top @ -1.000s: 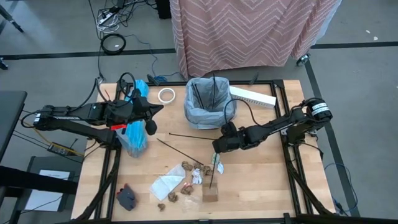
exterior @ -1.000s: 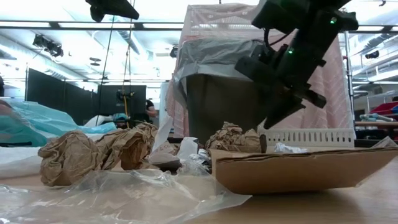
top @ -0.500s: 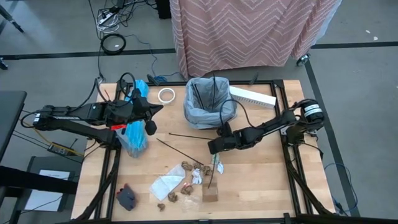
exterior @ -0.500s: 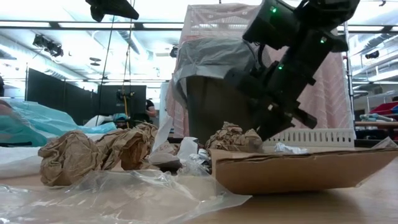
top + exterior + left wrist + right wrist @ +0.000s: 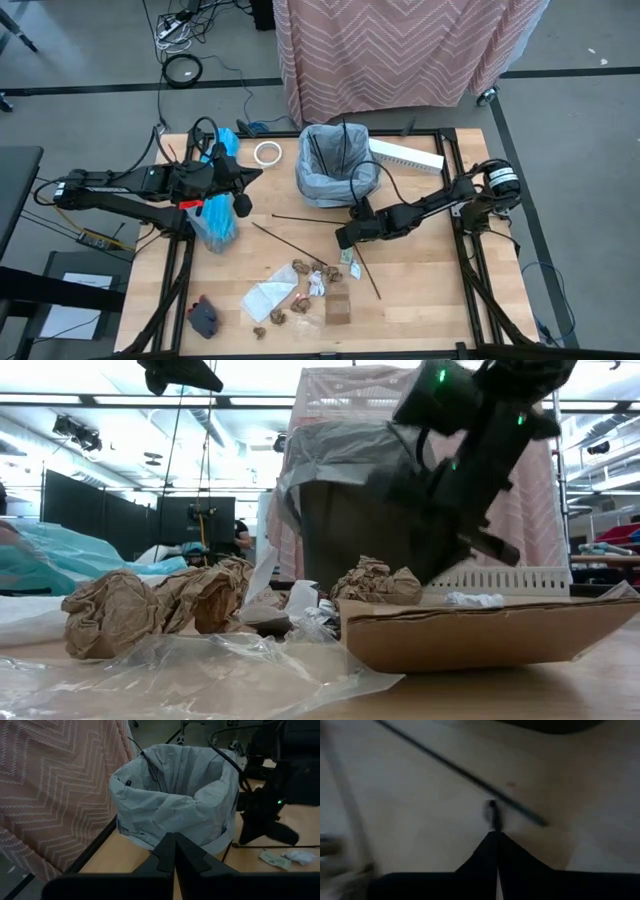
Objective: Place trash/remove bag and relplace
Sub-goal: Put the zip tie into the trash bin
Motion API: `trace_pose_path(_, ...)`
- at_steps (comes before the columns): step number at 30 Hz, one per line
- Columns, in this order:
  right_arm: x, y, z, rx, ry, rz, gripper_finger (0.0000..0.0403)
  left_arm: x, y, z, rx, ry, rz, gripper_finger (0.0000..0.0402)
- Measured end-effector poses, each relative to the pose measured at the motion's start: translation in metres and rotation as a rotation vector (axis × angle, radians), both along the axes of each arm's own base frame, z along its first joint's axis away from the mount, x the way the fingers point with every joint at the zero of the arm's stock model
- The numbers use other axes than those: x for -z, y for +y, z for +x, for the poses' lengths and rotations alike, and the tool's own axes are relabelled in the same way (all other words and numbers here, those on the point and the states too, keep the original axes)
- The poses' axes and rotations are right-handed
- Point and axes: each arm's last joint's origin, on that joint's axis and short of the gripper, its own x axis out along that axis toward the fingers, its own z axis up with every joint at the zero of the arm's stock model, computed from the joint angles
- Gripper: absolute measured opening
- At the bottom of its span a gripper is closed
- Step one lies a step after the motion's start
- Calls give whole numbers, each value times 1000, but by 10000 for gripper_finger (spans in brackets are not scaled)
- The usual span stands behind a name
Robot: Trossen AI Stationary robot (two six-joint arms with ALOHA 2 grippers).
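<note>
Fingers pressed together on both: your right gripper (image 5: pixel 343 240) sits low mid-table beside a thin dark stick (image 5: pixel 362 272); your left gripper (image 5: pixel 243 186) waits left of the grey-bagged bin (image 5: pixel 335 165), far centre.

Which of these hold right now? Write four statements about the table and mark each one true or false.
1. Dark sticks poke out of the open grey bag. True.
2. The white tape ring lies inside the grey bag. False: it lies on the table beside the bag.
3. The right gripper is shut. True.
4. The cardboard scrap is already bagged. False: it lies on the table.
</note>
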Motion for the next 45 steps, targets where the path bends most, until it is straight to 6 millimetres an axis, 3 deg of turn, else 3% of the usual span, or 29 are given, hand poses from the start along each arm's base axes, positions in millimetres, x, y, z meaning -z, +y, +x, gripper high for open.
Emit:
trace_pose_path(7,-53,7,-12,-9,-192,-33,0,0,0,0,0,0,1,15)
trace_pose_path(10,-61,6,-17,-55,-190,-86,0,0,0,0,0,0,1,15)
trace_pose_path(14,-49,4,-13,-145,-115,-91,16,0,0,0,-2,-2,-2,15)
trace_pose_path(18,-28,6,-5,-190,-53,-65,72,0,0,0,-2,-2,-3,15)
trace_pose_path(24,-5,6,1,-134,-2,-78,166,0,0,0,-1,0,-1,15)
trace_pose_path(29,1,0,4,-76,-6,-112,191,0,0,0,-2,1,0,15)
trace_pose_path(34,9,-10,9,-38,3,-120,166,0,0,0,-1,5,1,15)
trace_pose_path(38,16,-11,14,-47,-12,-79,109,1,0,-1,-1,17,3,15)
trace_pose_path(42,19,-10,15,-41,-19,-26,21,3,0,-1,-1,34,4,15)
trace_pose_path(45,15,-10,14,-43,-25,-13,7,4,0,-2,-2,51,5,15)
